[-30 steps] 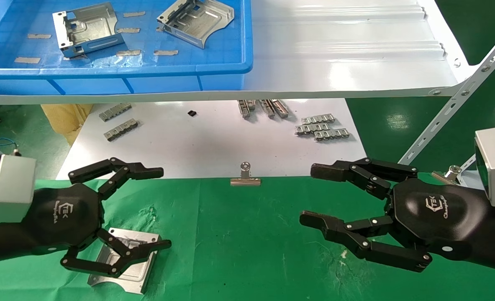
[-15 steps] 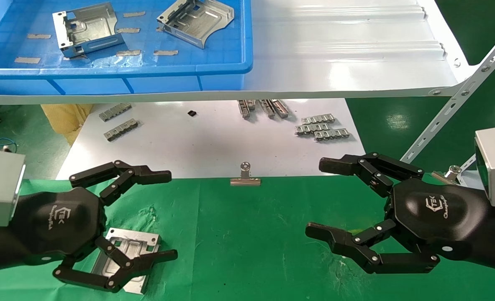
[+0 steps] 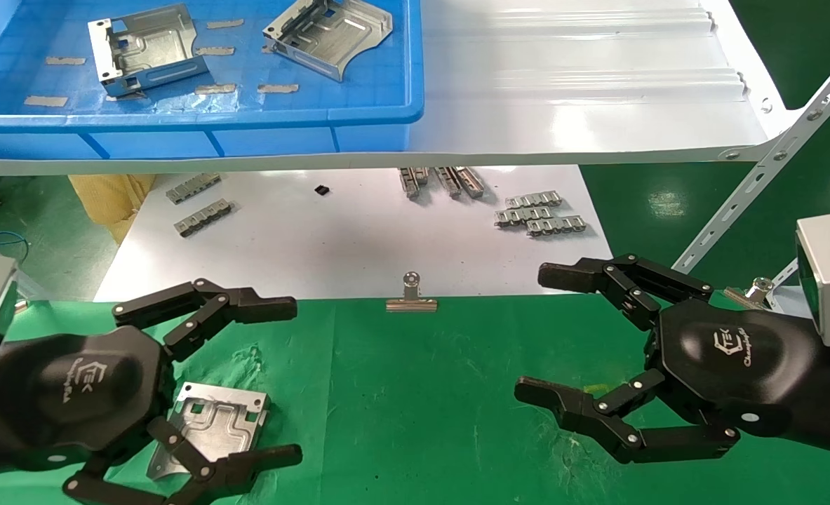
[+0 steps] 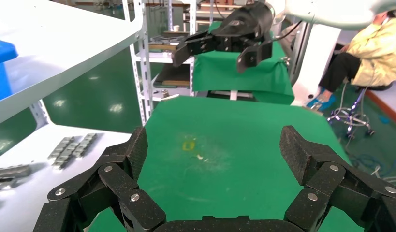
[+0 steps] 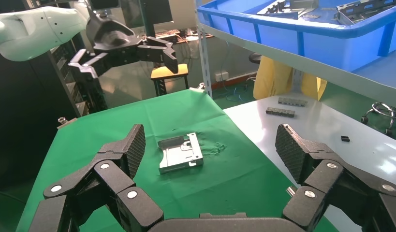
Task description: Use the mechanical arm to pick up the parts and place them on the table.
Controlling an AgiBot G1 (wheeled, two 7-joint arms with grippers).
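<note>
One part [image 3: 212, 424] lies on our green desk [image 3: 415, 393] beneath the left gripper [image 3: 285, 379], both it and the right gripper [image 3: 537, 333] with jaws spread empty, while two parts [image 3: 146, 48] wait in the blue bin [image 3: 246, 123]

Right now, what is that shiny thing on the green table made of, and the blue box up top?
The part on the table looks like stamped sheet metal, bare silver: it glints and has pressed ridges and cutouts. The blue bin looks like moulded plastic, smooth and glossy, with ribbed walls.
</note>
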